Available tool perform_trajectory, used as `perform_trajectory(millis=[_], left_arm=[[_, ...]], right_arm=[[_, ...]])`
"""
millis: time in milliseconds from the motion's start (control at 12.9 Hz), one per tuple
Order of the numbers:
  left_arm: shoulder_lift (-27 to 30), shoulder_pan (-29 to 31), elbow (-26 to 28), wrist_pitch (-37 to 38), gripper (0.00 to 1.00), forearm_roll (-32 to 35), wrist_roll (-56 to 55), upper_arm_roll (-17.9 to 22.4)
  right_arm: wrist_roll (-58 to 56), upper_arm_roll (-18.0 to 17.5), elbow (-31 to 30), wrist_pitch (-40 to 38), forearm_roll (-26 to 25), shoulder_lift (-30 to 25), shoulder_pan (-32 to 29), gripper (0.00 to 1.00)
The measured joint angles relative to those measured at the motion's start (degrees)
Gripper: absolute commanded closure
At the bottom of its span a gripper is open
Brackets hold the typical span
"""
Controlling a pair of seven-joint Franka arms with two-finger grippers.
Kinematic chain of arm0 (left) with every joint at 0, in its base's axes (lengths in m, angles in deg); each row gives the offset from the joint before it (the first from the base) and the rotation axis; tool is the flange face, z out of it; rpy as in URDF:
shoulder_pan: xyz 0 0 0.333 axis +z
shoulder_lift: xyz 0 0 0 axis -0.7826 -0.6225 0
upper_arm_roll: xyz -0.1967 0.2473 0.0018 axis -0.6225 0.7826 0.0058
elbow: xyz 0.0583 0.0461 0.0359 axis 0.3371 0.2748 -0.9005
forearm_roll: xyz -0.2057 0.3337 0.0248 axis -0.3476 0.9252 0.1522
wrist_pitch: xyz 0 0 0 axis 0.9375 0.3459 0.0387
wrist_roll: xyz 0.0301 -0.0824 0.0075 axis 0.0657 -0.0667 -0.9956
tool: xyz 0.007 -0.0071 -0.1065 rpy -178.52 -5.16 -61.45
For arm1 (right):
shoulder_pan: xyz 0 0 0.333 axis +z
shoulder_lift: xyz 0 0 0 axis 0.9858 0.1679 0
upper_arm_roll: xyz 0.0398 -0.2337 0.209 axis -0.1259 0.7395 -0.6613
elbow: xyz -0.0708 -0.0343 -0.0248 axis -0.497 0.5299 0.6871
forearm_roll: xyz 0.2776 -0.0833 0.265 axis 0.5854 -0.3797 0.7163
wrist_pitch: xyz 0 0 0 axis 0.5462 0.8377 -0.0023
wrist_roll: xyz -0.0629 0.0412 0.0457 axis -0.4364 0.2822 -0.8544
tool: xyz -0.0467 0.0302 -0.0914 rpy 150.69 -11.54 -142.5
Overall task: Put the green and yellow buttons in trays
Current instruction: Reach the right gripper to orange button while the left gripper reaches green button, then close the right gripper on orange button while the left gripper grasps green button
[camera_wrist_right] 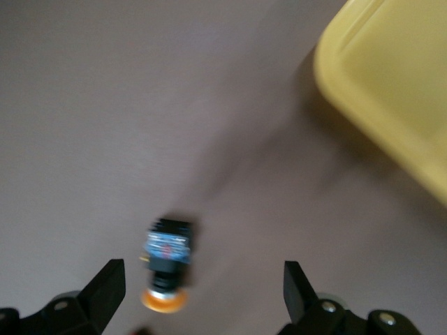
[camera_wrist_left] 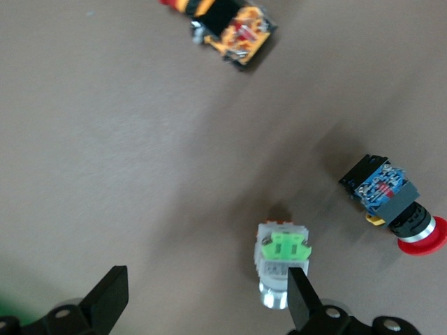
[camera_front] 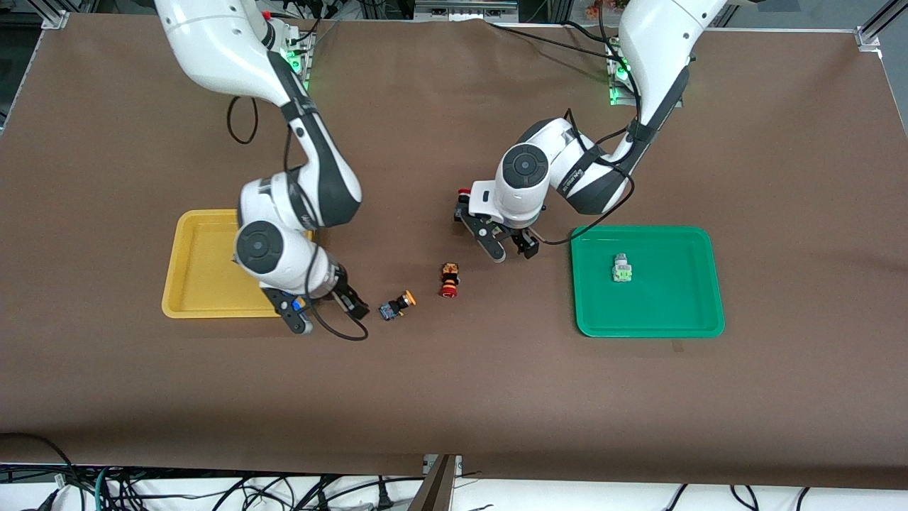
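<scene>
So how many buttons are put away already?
One: a green button lies in the green tray. Nothing is gripped. The open left gripper hangs over the second green button, the open right gripper over a yellow button. A red button waits on the table.

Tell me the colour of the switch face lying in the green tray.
Light green, on a pale grey switch; front view shows it best.
</scene>
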Motion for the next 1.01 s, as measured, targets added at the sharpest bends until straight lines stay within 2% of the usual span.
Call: perform_trajectory(millis=[232, 465, 620, 697, 775, 852, 930, 1007], left_arm=[[-0.13, -1.14, 3.82, -2.87, 0.0, 0.0, 0.28, -0.61], [-1.05, -3.6, 4.7, -3.85, 0.0, 0.24, 0.18, -0.63], [-2.22, -4.73, 4.75, -4.59, 0.0, 3.63, -1.14, -0.57], [-2.87, -4.73, 4.74, -5.45, 0.42, 5.12, -2.1, -0.52], [-3.46, -4.69, 4.74, -6.44, 0.73, 5.81, -2.45, -0.4], [-3.88, -4.65, 4.74, -6.98, 0.87, 6.03, -2.78, -0.34], [-4.01, -4.67, 4.74, -7.07, 1.0, 6.06, -3.26, -0.34], [-3.88, -4.68, 4.62, -7.09, 1.0, 6.15, -4.21, -0.35]], right_arm=[[10.01, -1.21, 0.23, 11.97, 0.0, 5.97, 2.41, 0.0], [12.03, -1.2, 0.8, 14.21, 0.0, 8.3, 3.7, 0.0], [12.04, -1.08, 1.19, 14.21, 0.0, 8.3, 3.64, 0.01], [12.03, -1.04, 1.23, 14.2, -0.17, 8.3, 3.63, 0.06], [11.93, -1.03, 1.23, 14.14, -1.15, 8.33, 3.64, 0.38], [11.95, -1.04, 1.22, 14.04, -3.46, 8.46, 3.68, 0.8], [12.05, -1.08, 1.21, 14.0, -5.82, 8.77, 3.83, 1.0], [12.06, -1.09, 1.21, 14.01, -7.06, 9.14, 4.07, 1.0]])
